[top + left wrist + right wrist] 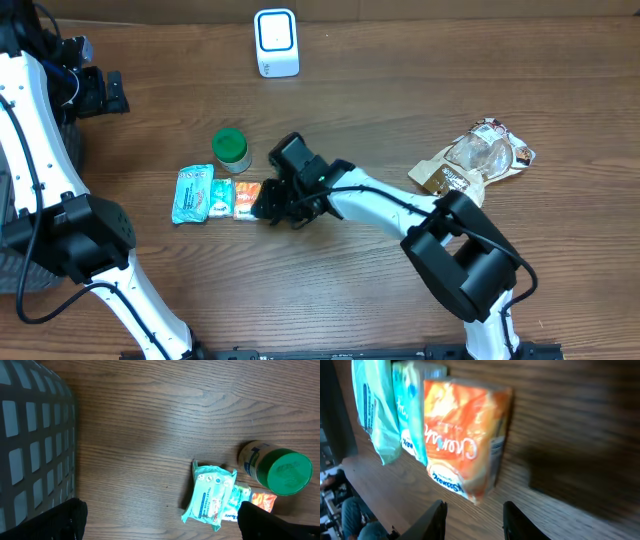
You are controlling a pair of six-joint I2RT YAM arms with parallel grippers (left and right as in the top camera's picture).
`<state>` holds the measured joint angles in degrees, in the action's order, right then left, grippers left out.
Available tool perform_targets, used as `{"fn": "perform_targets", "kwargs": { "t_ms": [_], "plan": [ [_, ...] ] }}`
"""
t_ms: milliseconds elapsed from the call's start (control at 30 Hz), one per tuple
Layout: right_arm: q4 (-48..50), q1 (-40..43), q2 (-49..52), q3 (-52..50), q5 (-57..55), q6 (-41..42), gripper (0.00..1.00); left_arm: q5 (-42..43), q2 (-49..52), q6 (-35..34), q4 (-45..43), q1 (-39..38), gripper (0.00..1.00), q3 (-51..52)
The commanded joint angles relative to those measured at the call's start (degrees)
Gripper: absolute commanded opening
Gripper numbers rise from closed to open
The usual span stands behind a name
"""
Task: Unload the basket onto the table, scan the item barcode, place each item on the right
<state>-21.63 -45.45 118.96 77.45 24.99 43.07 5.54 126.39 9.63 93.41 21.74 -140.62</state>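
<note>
The orange packet (247, 199) lies on the table (400, 90), last in a row with a small blue-and-white packet (220, 197) and a blue-green tissue pack (193, 193). The right gripper (272, 206) is right at it. A bottle with a green lid (231, 146) stands near. The white scanner (276, 42) is well apart. A clear bag (480, 158) holds brown things.

The left wrist view shows a gray basket (30, 435), its inside hidden. The left gripper (162, 520) is spread wide, holding nothing.

Only the right wrist view shows the packet's white writing. The right fingers (436, 520) stand apart, and the packet is just past them, not gripped.

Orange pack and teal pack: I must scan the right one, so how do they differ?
The orange pack is smaller; the teal pack is larger. The orange pack lies beside the right hand; the teal pack is at the row's far end. Both are soft, printed packets.
</note>
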Motion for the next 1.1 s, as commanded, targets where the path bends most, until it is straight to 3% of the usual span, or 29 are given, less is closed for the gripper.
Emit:
{"fn": "perform_targets", "kwargs": {
  "t_ms": [0,300,533,633,867,1067],
  "plan": [
    [1.38,-0.94,1.44,-0.35,-2.51,0.63,0.34,0.24,-0.94,0.46,-0.07,-0.48,1.00,-1.07],
    [5.51,-0.96,3.56,-0.35,-2.82,0.63,0.33,0.24,-0.94,0.46,-0.07,-0.72,1.00,-1.07],
    [4.11,-1.07,4.50,-0.33,-0.87,0.09,0.06,0.24,-0.94,0.46,-0.07,-0.72,1.00,-1.07],
    [2.56,0.22,4.07,-0.09,2.23,-1.73,0.04,0.24,-0.94,0.46,-0.09,-0.74,0.99,-1.07],
    [-4.22,7.34,-1.73,0.28,17.64,-22.10,0.04,0.24,-0.94,0.46,-0.07,-0.76,1.00,-1.07],
    [-20.50,13.07,-5.14,1.81,13.09,-44.74,0.04,0.24,-0.94,0.46,-0.09,-0.76,1.00,-1.07]
  ]
}}
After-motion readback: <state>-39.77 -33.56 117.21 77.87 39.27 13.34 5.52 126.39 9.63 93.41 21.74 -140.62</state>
